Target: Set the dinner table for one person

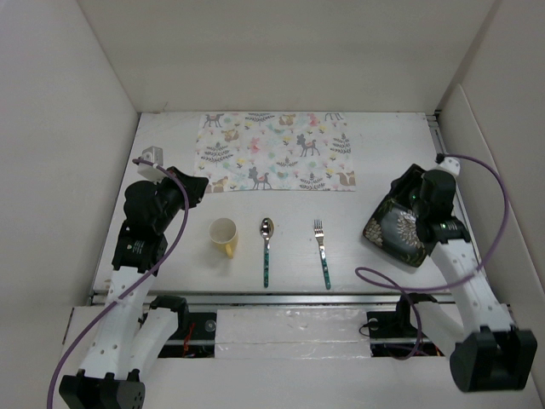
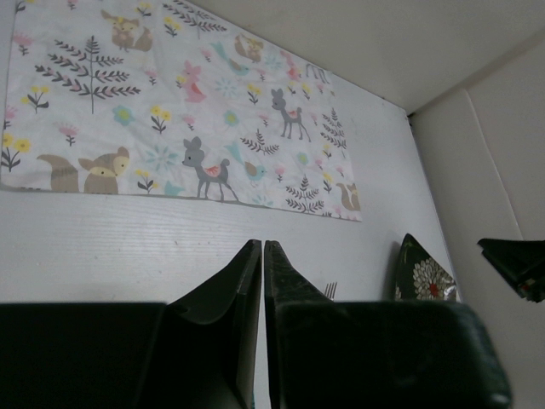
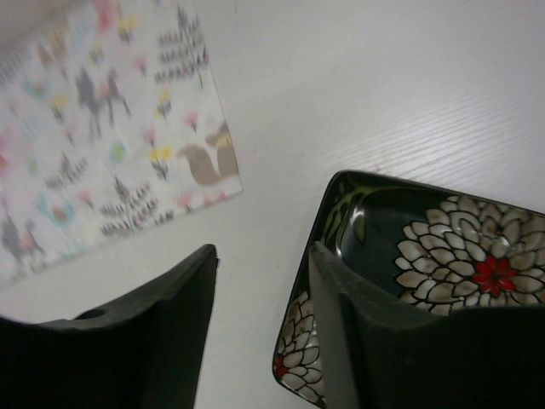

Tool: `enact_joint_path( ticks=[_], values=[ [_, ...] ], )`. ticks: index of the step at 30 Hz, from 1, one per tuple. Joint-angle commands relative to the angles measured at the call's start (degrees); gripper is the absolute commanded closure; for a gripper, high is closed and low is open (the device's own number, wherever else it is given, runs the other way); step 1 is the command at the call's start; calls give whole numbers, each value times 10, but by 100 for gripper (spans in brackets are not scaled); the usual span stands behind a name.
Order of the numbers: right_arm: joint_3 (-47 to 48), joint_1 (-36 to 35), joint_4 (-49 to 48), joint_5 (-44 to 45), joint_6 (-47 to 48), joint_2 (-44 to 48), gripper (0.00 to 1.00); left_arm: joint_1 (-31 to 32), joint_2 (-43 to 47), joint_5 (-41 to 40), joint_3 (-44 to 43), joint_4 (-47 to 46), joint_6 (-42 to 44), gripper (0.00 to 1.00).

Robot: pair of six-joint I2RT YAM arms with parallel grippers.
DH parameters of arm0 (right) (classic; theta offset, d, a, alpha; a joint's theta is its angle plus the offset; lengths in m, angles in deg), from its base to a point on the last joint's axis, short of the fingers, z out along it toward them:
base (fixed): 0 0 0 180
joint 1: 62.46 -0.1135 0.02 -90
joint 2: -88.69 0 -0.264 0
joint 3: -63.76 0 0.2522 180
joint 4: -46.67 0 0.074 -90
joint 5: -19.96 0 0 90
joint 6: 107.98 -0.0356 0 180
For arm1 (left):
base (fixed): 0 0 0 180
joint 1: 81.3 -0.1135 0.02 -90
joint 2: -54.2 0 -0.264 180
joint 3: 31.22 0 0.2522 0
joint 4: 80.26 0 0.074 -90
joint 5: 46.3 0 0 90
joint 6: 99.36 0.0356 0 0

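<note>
The white dinner table (image 1: 383,145) holds a pastel animal-print mat (image 1: 274,151) at the back middle. In front of it are an upright yellow cup (image 1: 223,236), a spoon (image 1: 266,247) and a fork (image 1: 321,247) with teal handles. A dark floral plate (image 1: 393,232) sits at the right. My right gripper (image 1: 400,200) is open and high above the plate's (image 3: 451,247) left rim in the right wrist view (image 3: 260,256), one finger over the plate and one outside it. My left gripper (image 1: 203,184) is shut and empty above the table left of the mat, as the left wrist view (image 2: 262,249) shows.
White panels wall the table on the left, back and right. A metal rail (image 1: 281,298) runs along the near edge. The left wrist view shows the mat (image 2: 170,111), the fork's tines (image 2: 330,290) and the plate (image 2: 421,274). Purple cables loop beside both arms.
</note>
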Motion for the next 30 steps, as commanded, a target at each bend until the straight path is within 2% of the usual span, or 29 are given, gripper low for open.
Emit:
enact_joint_path(
  ticks=[1,4,6,9,10,14,17,18,22,26,29,30],
  values=[
    [-65,17,-22,73,-61,123,44,6,28,54,-13,-9,30,99],
    [-113,61,35,129,-94,217,36,45,29,58,-15,-11,45,100],
    [-135,99,65,125,-106,250,34,65,34,58,-12,-15,56,99],
    [-171,178,69,97,-115,256,31,100,46,50,-12,-14,74,88],
    [-169,210,73,90,-116,248,31,109,51,45,-13,-11,78,83],
    [-168,265,72,99,-135,197,29,149,69,22,-13,4,94,73],
    [-188,313,12,33,-129,131,27,171,82,13,-15,13,100,72],
    [-200,325,-17,-48,-104,110,27,171,86,10,-15,15,102,72],
    [-210,337,-74,-144,-92,20,26,186,98,-3,-16,24,107,71],
    [-219,337,-102,-180,-82,-12,27,191,100,-1,-16,25,106,71],
    [-212,337,-107,-191,-80,-34,37,191,99,-3,-16,25,106,71],
    [-211,342,-110,-202,-80,-42,49,191,99,-3,-15,25,107,71]
  ],
)
